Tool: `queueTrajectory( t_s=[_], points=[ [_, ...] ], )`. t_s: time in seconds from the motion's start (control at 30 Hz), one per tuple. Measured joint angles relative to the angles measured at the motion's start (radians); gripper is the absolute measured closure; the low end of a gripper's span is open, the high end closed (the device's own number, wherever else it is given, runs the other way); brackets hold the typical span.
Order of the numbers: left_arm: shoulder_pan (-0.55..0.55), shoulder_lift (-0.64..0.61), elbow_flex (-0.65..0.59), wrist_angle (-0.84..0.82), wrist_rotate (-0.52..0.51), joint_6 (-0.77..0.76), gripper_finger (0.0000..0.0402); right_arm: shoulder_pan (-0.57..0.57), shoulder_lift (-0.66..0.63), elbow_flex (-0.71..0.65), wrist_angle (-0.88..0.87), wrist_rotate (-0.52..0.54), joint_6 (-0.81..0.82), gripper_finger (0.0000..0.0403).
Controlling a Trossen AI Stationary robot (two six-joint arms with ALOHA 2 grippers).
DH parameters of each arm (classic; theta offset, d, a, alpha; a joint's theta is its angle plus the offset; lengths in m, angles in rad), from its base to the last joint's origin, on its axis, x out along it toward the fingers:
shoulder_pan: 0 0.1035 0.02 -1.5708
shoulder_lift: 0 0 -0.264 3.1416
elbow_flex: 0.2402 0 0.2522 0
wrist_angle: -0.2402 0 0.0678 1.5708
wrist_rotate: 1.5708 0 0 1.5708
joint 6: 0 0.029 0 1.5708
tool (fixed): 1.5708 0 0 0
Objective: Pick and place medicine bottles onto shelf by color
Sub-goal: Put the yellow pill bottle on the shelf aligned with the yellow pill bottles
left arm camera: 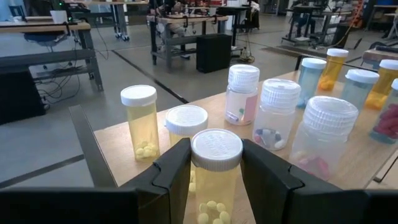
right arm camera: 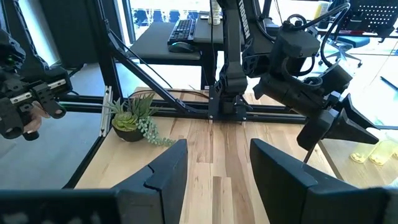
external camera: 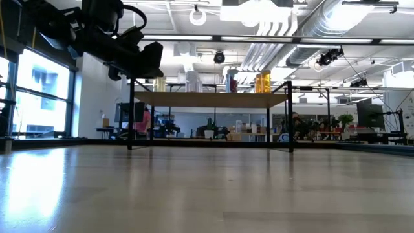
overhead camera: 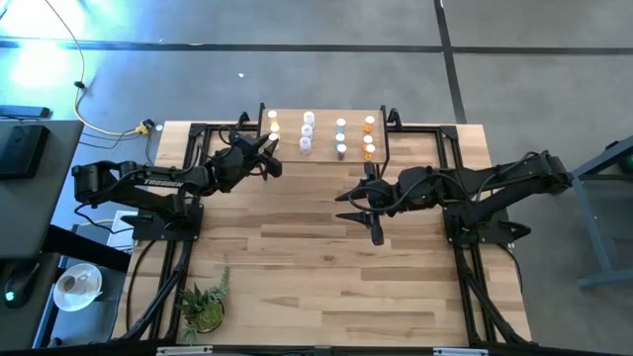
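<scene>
Three yellow bottles [left arm camera: 216,174], one between left gripper [left arm camera: 216,180] fingers.

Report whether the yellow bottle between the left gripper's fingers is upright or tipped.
Upright. In the left wrist view the yellow bottle stands vertical, white cap on top, between the left gripper's fingers at the shelf.

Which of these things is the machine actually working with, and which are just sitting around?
Part of the job:
- small white-capped pill bottles
- low light-wood shelf on black legs
- left tool, around a yellow bottle

Just lying about:
- green potted plant
- right tool, empty above the table
</scene>
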State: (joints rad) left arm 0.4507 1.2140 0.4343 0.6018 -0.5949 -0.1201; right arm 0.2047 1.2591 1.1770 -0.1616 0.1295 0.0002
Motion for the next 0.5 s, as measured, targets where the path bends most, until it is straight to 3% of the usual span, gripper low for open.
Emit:
queueTrajectory(
  t_s=[0.5],
  points=[
    [0.0,0.0,0.0,-0.003,-0.015,0.035,0.0277,0.0,0.0,0.0,0.0,0.0,0.0,0.0237]
  ],
)
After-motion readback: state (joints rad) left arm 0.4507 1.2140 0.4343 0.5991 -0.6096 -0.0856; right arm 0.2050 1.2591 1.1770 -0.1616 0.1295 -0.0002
